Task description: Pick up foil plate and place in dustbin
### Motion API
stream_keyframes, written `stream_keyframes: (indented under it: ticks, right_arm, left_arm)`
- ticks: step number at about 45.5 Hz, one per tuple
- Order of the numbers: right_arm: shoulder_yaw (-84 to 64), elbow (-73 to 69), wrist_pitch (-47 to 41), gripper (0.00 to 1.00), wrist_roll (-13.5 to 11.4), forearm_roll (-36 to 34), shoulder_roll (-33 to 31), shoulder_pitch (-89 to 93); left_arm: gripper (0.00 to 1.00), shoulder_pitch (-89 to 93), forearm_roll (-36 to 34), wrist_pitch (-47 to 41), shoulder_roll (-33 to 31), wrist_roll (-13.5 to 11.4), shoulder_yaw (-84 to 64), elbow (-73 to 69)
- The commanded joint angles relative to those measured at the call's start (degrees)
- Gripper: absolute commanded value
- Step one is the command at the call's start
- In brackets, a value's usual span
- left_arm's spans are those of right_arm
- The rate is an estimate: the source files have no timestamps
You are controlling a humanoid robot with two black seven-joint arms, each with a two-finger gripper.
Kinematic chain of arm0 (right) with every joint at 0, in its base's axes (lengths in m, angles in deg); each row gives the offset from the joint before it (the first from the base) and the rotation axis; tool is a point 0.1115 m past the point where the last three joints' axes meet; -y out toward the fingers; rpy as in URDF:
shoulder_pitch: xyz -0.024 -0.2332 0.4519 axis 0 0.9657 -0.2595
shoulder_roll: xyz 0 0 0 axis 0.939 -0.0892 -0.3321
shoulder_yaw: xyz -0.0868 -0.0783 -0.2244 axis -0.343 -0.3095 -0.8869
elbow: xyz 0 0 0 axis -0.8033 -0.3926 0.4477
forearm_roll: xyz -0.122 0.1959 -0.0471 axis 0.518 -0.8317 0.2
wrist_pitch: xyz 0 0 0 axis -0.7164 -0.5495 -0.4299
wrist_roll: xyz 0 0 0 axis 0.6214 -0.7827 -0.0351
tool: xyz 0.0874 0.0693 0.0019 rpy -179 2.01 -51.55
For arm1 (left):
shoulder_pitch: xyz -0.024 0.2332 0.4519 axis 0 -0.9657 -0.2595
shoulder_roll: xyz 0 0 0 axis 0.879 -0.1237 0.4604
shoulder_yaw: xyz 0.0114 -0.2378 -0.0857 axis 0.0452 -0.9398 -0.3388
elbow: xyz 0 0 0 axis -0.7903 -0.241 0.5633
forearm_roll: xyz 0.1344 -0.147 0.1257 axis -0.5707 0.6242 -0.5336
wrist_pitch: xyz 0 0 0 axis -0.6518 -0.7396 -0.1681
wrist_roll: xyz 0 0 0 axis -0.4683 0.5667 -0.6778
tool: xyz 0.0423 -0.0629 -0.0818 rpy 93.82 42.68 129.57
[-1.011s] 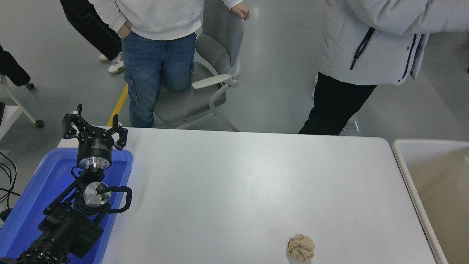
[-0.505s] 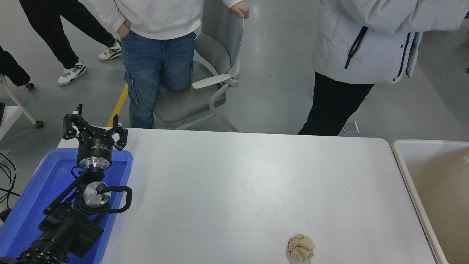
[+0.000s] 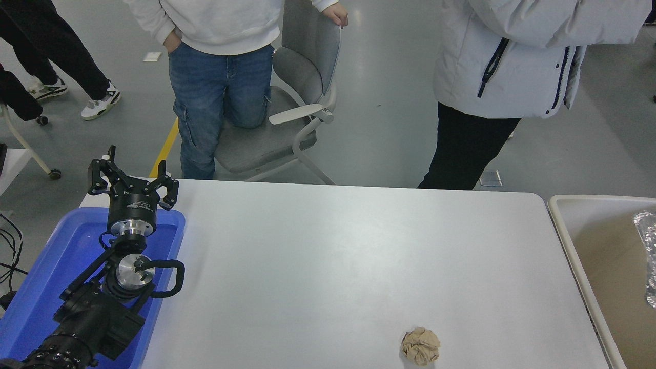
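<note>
Landmark: I place everything from the dustbin (image 3: 605,266), the beige bin at the tabletop's (image 3: 359,256) right end.
Foil plate (image 3: 648,256): I see a crinkled silver strip of it inside the dustbin's outline, cut off by the picture's right edge; I cannot tell if it rests on the bin floor.
Left gripper (image 3: 132,177): far across from the dustbin, over the blue tray (image 3: 61,256), fingers spread wide, holding nothing.
Right gripper: outside my view.
Paper ball (image 3: 421,346): on the tabletop, left of the dustbin, near the front edge.
People: two stand beyond the tabletop, by a grey chair (image 3: 292,113).
</note>
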State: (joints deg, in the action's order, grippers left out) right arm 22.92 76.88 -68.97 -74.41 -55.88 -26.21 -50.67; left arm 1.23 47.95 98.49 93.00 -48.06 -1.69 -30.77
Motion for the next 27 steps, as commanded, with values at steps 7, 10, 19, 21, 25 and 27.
stream_keyframes:
  ticks: [7,10,19,21,25,27]
  right_arm:
    - [1.0,0.1,0.1,1.00,0.4,-0.2,0.2,1.2]
    - [1.0,0.1,0.1,1.00,0.4,-0.2,0.2,0.9]
    - [0.6,-0.8,-0.2,1.00,0.4,-0.1,-0.6,-2.6]
    - [0.4,-1.0,-0.3,1.00,0.4,0.0,-1.8,-3.5]
    - [-0.3,-3.0,-0.5,1.00,0.4,0.2,-4.2,-6.2]
    - [-0.4,-5.3,-0.5,1.00,0.4,0.7,-5.8,-7.4]
  left_arm:
    - [0.99,0.0,0.0,0.0,0.0,0.0,0.0,0.0]
    - [0.99,0.0,0.0,0.0,0.0,0.0,0.0,0.0]
    - [0.99,0.0,0.0,0.0,0.0,0.0,0.0,0.0]
    - [0.99,0.0,0.0,0.0,0.0,0.0,0.0,0.0]
    - [0.99,0.0,0.0,0.0,0.0,0.0,0.0,0.0]
    - [0.99,0.0,0.0,0.0,0.0,0.0,0.0,0.0]
